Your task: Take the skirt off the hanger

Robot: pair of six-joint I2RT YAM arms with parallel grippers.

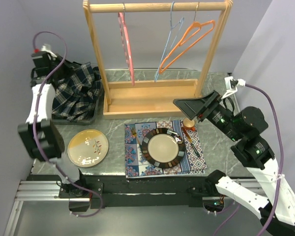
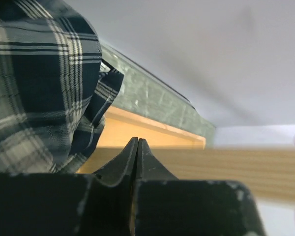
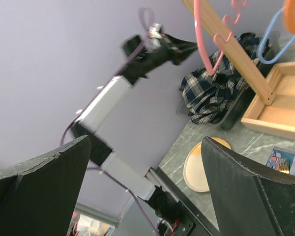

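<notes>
The dark plaid skirt lies bunched in a dark bin at the left, beside the wooden rack. It also shows in the left wrist view and the right wrist view. Pink, blue and orange hangers hang bare on the rack's rail. My left gripper is shut and empty, raised above the skirt's left side, pointing toward the rack. My right gripper is wide open and empty, held above the placemat's far edge.
A beige plate lies front left. A dark-rimmed plate sits on a patterned placemat with utensils beside it. The rack's tray base stands across the middle back. Walls close in on both sides.
</notes>
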